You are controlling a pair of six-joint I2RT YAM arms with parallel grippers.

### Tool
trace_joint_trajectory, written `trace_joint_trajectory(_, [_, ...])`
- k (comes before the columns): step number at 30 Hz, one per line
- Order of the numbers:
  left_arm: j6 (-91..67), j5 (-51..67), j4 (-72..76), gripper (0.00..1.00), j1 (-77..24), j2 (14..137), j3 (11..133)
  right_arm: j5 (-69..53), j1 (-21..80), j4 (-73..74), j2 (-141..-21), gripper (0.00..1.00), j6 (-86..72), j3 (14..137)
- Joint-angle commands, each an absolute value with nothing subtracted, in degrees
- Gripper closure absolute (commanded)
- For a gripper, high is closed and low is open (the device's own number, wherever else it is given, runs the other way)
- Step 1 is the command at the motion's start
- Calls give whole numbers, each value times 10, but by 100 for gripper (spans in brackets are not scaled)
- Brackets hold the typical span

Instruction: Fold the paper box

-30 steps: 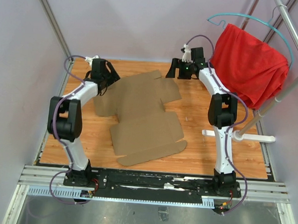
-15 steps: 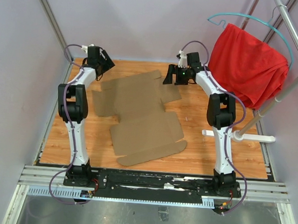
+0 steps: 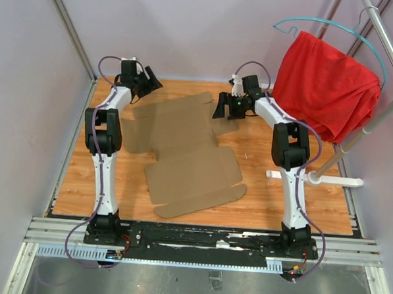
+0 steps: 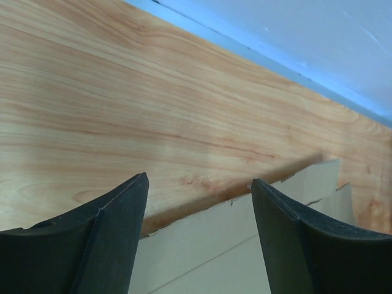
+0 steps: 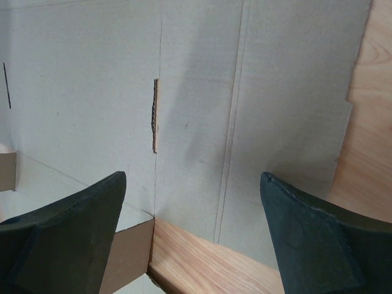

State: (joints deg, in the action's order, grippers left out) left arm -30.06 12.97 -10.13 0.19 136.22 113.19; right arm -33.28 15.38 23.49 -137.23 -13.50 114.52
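Left claw point(image 4: 199, 184) is spread wide and holding nothing, with the far edge of the box point(image 4: 257, 251) right under its tips. Right claw point(image 5: 193, 177) is spread wide too, over a creased panel. The box lies unfolded on the table point(image 3: 267, 190) between both.

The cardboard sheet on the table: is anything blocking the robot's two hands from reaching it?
Nothing visible does. The paper box lies flat with nothing on it. The open left hand and open right hand hover at its far end. The red cloth hangs off to the side.
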Motion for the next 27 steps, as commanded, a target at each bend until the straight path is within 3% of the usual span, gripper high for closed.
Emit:
trace_joint_trajectory(1, [-281,215,-96,27,0,1406,1163,-335,161,232,-1336,9,-129,1118])
trace_joint_trajectory(7, [-248,219,-165,28,-14,1449,1223,-331,161,237,-1331,9,-129,1110])
trace_joint_trajectory(27, [-158,241,-208,38,-54,1348,1112,-333,167,233,-1333,9,-129,1097])
